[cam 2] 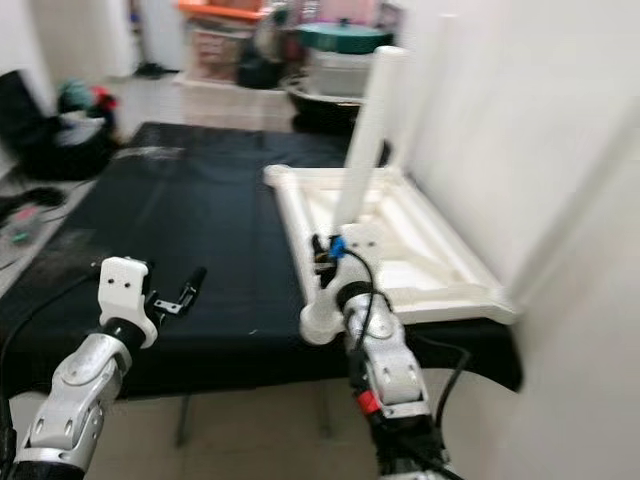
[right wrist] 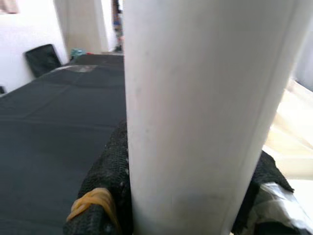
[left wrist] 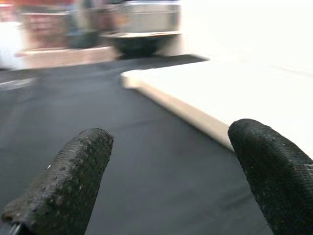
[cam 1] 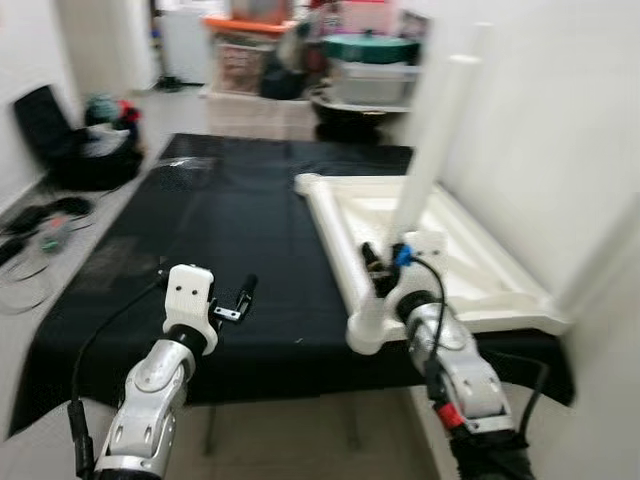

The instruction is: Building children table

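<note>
Our right gripper (cam 1: 385, 262) clamps a white table leg (cam 1: 432, 150) upright; our left gripper (left wrist: 168, 181) hovers, fingers wide, over the black cloth (cam 1: 230, 240).

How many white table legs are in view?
2: a white table leg, held upright in the right gripper, over the upturned white tabletop, and another standing at its far right corner. Others may be out of frame.

Left gripper (cam 1: 238, 300) at lower left with fingers (left wrist: 73, 181) spread; right gripper (cam 1: 385, 262) lower centre, fingers clamped.
</note>
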You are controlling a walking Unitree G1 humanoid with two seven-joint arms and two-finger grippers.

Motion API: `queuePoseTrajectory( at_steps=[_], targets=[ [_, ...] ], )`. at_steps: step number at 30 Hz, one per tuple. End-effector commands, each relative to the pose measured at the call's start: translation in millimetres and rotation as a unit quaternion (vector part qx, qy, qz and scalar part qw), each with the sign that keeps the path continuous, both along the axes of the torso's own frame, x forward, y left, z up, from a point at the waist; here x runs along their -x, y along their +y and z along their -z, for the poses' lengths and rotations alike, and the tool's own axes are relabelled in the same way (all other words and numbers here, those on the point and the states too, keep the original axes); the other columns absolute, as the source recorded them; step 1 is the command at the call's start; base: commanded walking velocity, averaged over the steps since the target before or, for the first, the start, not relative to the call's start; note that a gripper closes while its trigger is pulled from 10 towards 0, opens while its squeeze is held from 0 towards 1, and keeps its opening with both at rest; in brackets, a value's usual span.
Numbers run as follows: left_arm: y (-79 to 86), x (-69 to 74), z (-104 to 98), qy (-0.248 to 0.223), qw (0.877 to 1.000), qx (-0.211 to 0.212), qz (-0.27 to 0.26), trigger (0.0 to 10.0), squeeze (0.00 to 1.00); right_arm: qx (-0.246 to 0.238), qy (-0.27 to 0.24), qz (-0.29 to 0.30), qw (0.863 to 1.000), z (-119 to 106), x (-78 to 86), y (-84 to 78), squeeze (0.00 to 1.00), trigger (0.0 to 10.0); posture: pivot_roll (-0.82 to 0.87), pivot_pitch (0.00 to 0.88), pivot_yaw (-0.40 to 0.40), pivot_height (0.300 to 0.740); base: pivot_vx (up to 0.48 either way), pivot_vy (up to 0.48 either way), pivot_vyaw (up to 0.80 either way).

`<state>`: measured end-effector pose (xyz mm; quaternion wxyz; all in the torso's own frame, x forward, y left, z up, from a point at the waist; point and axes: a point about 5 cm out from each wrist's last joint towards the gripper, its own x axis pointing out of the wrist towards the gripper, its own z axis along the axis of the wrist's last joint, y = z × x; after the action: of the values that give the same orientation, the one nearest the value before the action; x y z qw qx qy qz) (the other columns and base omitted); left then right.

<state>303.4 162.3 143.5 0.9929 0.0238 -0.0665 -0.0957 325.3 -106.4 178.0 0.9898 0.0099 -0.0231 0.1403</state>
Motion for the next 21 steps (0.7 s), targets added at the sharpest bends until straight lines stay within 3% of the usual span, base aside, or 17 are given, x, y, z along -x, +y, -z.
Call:
queuePoseTrajectory(
  at_steps=[1, 10, 14, 21],
  targets=[
    [-2.2, -0.1, -2, -0.006, 1.000, 0.008, 0.004, 10.0, 0.00, 0.025, -0.029, 0.052, 0.998, -8, -1.5, -30.2, 0.00, 10.0, 0.07, 0.000, -0.116, 0.740, 0.480, 0.000, -0.80],
    [-2.6, 0.0, -1, -0.006, 1.000, 0.008, 0.007, 10.0, 0.00, 0.051, -0.051, -0.018, 0.997, -9, 7.3, -25.0, 0.00, 10.0, 0.08, 0.000, -0.116, 0.740, 0.446, 0.000, -0.80],
    [-3.7, 0.1, -1, -0.004, 1.000, 0.010, 0.011, 10.0, 0.00, 0.078, -0.057, -0.048, 0.994, -7, 11.2, -25.2, 0.00, 10.0, 0.08, 0.000, -0.116, 0.740, 0.000, 0.000, -0.64],
    [-4.6, 0.7, -2, -0.008, 1.000, 0.011, 0.012, 10.0, 0.00, 0.089, -0.051, -0.077, 0.992, -2, 19.0, -25.9, 0.00, 10.0, 0.08, 0.000, -0.114, 0.740, 0.000, 0.000, 0.00]
  ],
)
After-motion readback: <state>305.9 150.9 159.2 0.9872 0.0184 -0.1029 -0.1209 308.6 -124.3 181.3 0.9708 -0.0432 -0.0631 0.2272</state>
